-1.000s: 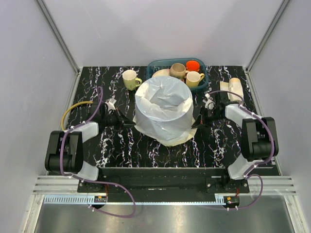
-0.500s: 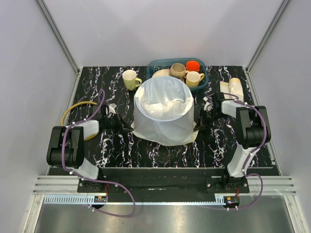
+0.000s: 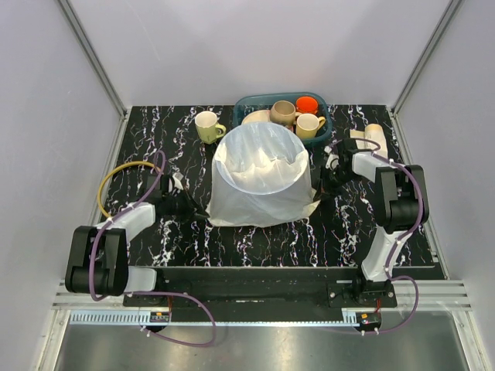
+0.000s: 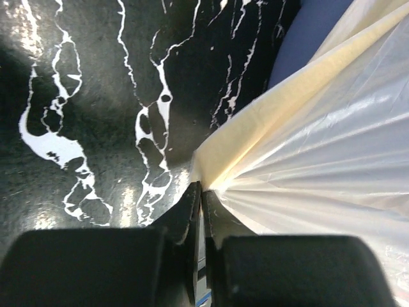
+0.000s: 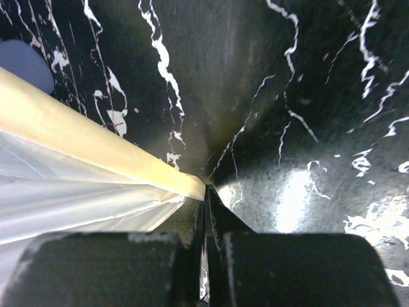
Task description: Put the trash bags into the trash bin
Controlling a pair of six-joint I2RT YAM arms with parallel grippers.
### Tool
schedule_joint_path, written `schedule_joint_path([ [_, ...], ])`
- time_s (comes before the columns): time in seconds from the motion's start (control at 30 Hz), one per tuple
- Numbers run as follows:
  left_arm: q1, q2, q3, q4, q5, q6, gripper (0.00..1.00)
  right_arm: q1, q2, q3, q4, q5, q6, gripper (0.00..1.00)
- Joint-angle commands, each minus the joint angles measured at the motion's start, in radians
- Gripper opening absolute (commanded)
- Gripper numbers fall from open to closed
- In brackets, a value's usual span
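my left arm (image 3: pixel 124 220) reaches low and inward, right arm (image 3: pixel 396 197) bends back toward the middle. left gripper (image 4: pixel 200 190) and right gripper (image 5: pixel 206 192) both pinched tight on the trash bag (image 3: pixel 259 185).

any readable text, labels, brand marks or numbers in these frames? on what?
None readable.
The trash bag, the yellow mug and the teal basket show no print in any view.
The small tag at the left arm's base is too small to tell whether it carries text.
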Motion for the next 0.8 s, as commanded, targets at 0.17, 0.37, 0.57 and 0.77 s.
schedule_joint_path([
  [0.17,0.026,-0.078,0.129,-0.145,0.021,0.204,0.51,-0.008,-0.068,0.058,-0.067,0.017,-0.168,0.39],
  [0.37,0.211,-0.190,0.282,-0.337,0.080,0.481,0.75,-0.096,-0.262,0.041,-0.143,0.020,-0.401,0.83],
  [0.57,0.276,-0.167,0.555,-0.444,0.181,0.854,0.89,-0.192,-0.432,0.096,-0.236,-0.084,-0.603,0.90],
  [0.77,0.284,-0.186,0.668,-0.306,0.205,1.063,0.99,-0.190,-0.593,0.116,-0.082,-0.252,-0.620,1.00],
])
